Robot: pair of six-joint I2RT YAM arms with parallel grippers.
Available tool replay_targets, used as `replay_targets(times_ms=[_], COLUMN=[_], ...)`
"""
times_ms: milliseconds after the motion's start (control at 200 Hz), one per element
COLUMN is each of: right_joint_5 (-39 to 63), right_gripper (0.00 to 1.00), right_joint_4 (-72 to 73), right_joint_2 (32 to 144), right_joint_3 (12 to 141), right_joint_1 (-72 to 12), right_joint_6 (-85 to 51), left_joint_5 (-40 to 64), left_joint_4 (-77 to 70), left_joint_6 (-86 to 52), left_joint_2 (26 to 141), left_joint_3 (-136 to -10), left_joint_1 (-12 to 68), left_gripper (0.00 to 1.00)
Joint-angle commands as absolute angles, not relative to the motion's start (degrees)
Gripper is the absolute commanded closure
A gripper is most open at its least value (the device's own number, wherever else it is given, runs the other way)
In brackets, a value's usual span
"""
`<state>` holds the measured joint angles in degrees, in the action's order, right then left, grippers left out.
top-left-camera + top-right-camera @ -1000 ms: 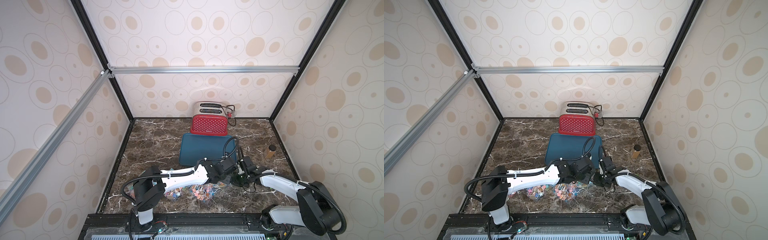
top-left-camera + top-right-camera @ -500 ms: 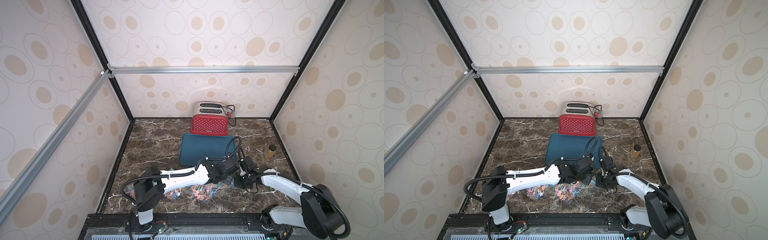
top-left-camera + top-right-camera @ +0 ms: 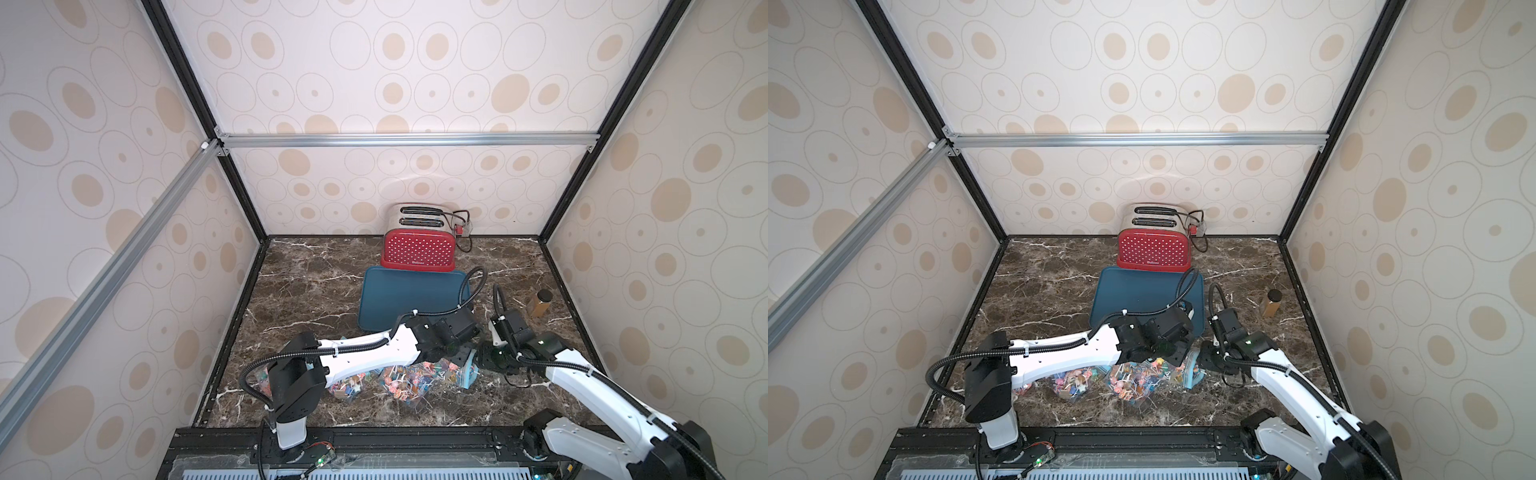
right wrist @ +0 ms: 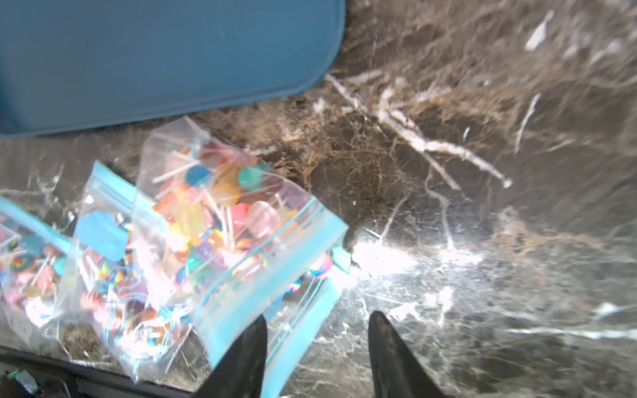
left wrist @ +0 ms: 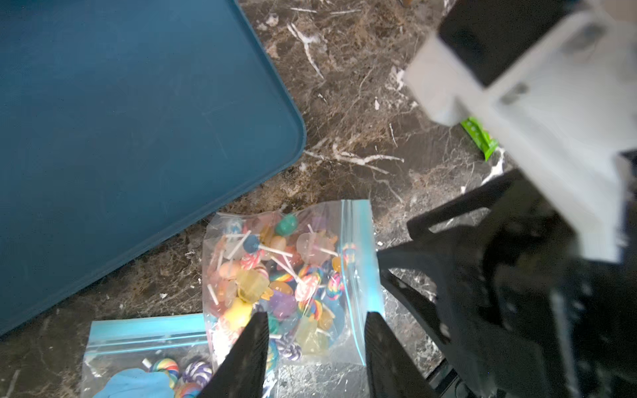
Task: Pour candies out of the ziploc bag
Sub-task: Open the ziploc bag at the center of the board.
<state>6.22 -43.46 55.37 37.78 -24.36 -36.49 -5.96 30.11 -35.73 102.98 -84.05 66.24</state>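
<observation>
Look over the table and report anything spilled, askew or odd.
Nothing has spilled. Several ziploc bags lie overlapping on the marble table beside the blue tray, not on it. The bag nearest the right hand looks askew, its zip mouth seemingly parted with candies inside. That hand and the left hand hover open, gripping nothing.
</observation>
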Motion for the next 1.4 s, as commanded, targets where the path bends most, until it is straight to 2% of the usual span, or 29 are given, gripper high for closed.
replay_targets(times_ms=[0, 341, 496, 747, 962, 1278, 1393], right_joint_5=[7.33, 17.62, 17.29, 12.83, 16.83, 18.72, 18.72], right_gripper=[0.44, 0.42, 0.43, 0.39, 0.38, 0.45, 0.52], right_joint_4=[-47.54, -37.56, -37.95, -45.95, -38.58, -26.47, -23.73], right_joint_2=[52.86, 57.48, 59.29, 52.66, 53.39, 56.99, 59.13], right_joint_3=[38.28, 37.19, 36.79, 34.24, 29.26, 25.86, 25.58], right_joint_1=[-24.24, -24.4, -24.54, -24.62, -24.59, -24.75, -24.71], right_joint_6=[-37.12, -41.25, -41.65, -43.1, -45.46, -48.08, -48.47], left_joint_5=[-8.7, -7.0, -6.3, -5.64, -5.13, -5.2, -5.1], left_joint_4=[32.15, 30.26, 29.59, 29.75, 29.09, 28.78, 28.69], left_joint_6=[-35.5, -36.15, -36.52, -36.51, -36.79, -37.32, -37.38], left_joint_2=[99.17, 97.29, 97.28, 96.9, 96.81, 96.46, 96.72], left_joint_3=[-84.51, -79.38, -78.4, -77.98, -77.26, -76.16, -76.36], left_joint_1=[63.38, 58.68, 57.83, 57.14, 57.04, 57.04, 56.97], left_gripper=[0.49, 0.47, 0.47, 0.47, 0.47, 0.48, 0.49])
